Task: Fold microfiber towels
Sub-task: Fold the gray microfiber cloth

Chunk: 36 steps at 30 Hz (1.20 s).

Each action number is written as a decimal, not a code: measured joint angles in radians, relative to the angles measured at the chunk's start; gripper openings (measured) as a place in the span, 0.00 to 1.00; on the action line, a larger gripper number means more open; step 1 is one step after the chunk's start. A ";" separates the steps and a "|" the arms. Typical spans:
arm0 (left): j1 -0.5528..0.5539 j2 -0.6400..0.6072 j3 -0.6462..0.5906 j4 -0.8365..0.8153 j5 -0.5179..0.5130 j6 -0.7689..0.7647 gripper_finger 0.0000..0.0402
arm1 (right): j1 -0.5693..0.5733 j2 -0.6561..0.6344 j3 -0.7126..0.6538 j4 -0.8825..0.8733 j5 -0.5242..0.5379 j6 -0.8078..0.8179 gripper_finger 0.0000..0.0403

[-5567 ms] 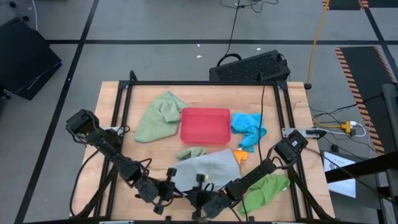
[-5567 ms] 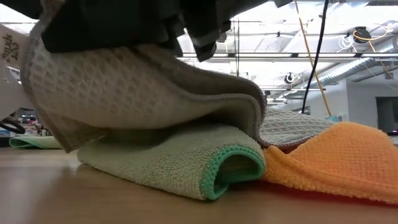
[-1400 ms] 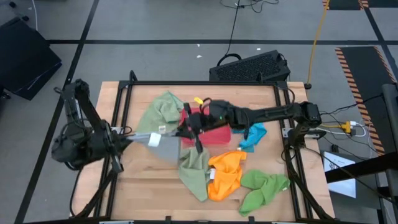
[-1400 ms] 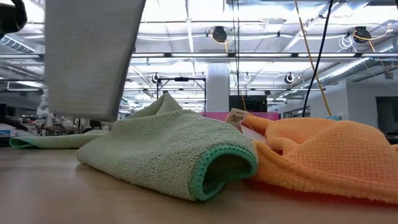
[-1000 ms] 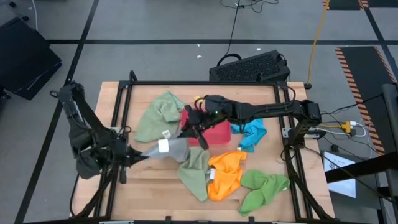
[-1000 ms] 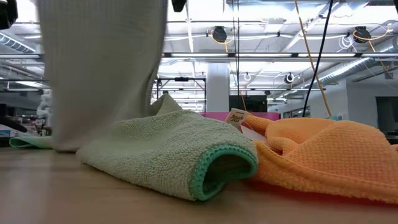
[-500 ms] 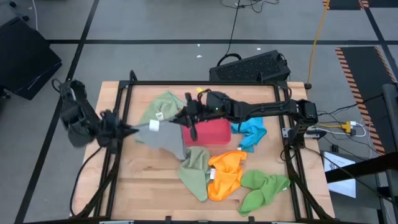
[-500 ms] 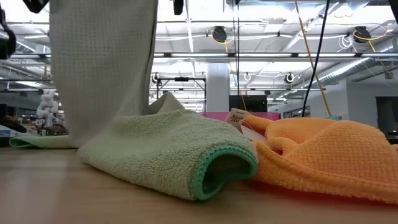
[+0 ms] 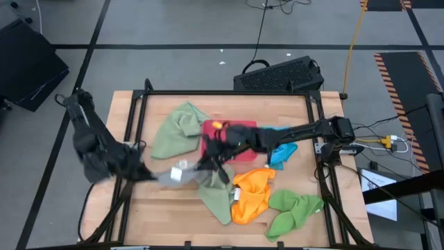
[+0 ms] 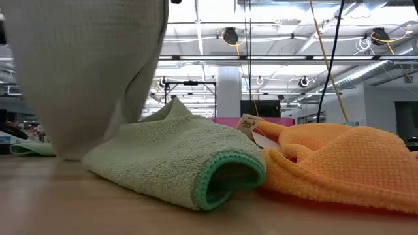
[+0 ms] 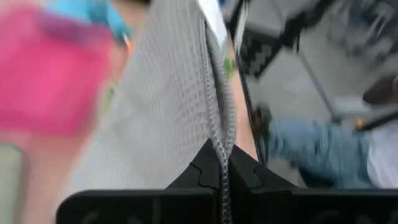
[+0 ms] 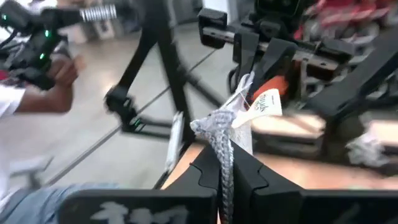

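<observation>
The wooden surface carries a red tray near its middle, with a sage green towel at ten o'clock from the tray, a second sage green towel at six, an orange towel and a bright green towel toward five, and a bright blue towel at three. The step in hand looks like spreading the grey-blue towel, which hangs stretched in the air between the two arms, at about seven o'clock from the tray. The left tool is clenched on one corner and the right tool on the opposite, tagged corner (both wrist views show the fabric pinched between the fingers). Next, I judge, the towel must be lowered flat onto bare wood, clear of the second sage green towel, before any fold.
</observation>
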<state>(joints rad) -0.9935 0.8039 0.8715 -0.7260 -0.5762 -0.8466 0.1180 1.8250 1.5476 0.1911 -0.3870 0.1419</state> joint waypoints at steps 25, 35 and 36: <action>-0.304 0.443 0.000 0.173 0.052 -0.493 0.01 | 0.237 0.465 0.001 0.650 0.235 0.262 0.00; -0.278 0.591 -0.001 0.176 -0.068 -0.529 0.01 | 0.241 0.478 0.003 0.310 0.412 0.146 0.00; -0.271 0.611 -0.001 0.178 -0.068 -0.531 0.01 | 0.240 0.478 0.002 0.289 0.414 0.135 0.00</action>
<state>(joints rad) -1.2643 1.4149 0.8703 -0.5476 -0.6446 -1.3776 0.3579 2.3032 1.5500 0.4804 0.0268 0.2768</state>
